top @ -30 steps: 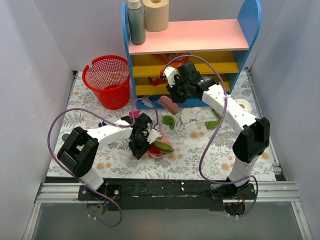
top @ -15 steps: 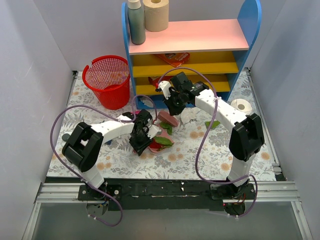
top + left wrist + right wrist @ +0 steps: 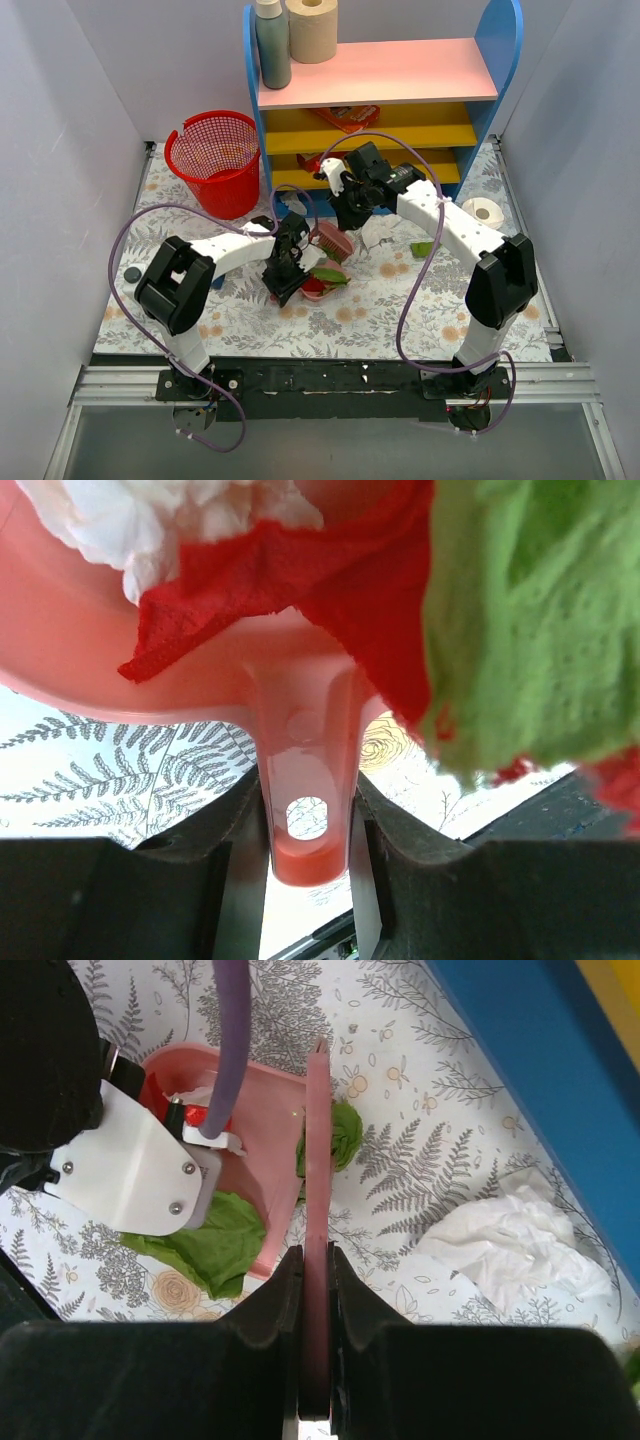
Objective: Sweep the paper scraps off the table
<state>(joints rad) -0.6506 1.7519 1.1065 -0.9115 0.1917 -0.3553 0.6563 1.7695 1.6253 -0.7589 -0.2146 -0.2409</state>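
Observation:
My left gripper [image 3: 284,282] is shut on the handle [image 3: 305,780] of a pink dustpan [image 3: 318,284] resting on the table [image 3: 420,310]. Red [image 3: 300,580], green [image 3: 530,630] and white [image 3: 170,520] paper scraps lie in the pan. My right gripper [image 3: 345,218] is shut on a pink brush [image 3: 333,240] whose end stands at the pan's far edge. In the right wrist view the brush [image 3: 317,1160] runs between the fingers beside the pan [image 3: 265,1120], with a green scrap [image 3: 342,1132] against it. A white scrap [image 3: 380,232] and a green scrap [image 3: 423,248] lie loose on the cloth.
A red mesh basket [image 3: 213,160] stands at the back left. The blue, pink and yellow shelf unit [image 3: 380,90] lines the back, close behind the right arm. A white tape roll [image 3: 486,212] lies at the right. A small dark object [image 3: 132,273] lies at the left edge.
My right gripper has carried the brush down from near the shelf to the dustpan. My left gripper has turned and shifted the pan slightly towards the brush.

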